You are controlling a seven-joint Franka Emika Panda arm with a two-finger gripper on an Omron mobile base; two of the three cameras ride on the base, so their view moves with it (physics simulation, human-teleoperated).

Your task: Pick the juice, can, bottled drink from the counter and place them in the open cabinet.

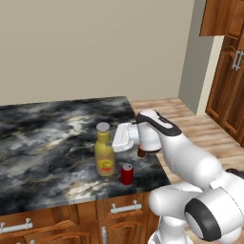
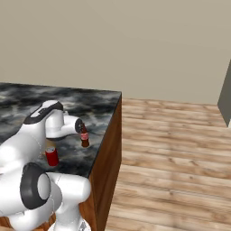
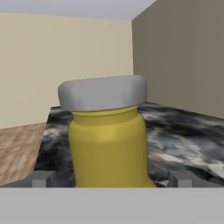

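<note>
While the juice [image 1: 104, 153] stands upright near the front right corner of the worktop [image 1: 47, 138], the gripper [image 3: 112, 178] is levelled at its upper body, fingers [image 3: 41, 178] spread wide with one tip either side of the yellow shoulder just below the grey cap — nothing is held. In the left base view the hand sits just beside the bottle's neck on its right. The can [image 1: 127, 174] stands just beside the juice toward the front edge, and the bottled drink [image 2: 84, 136] stands near the worktop's right edge, close under the wrist. The step in hand looks to be the grasp on the juice. To do it well I would ease the hand further forward until the bottle's body lies squarely between the fingers, then close on the yellow shoulder rather than the cap, which may slip. Keep the hand level — a tall bottle tips easily — and lift straight up before swinging toward the open cabinet [image 1: 228, 86], so that neither can nor small bottle gets knocked.
</note>
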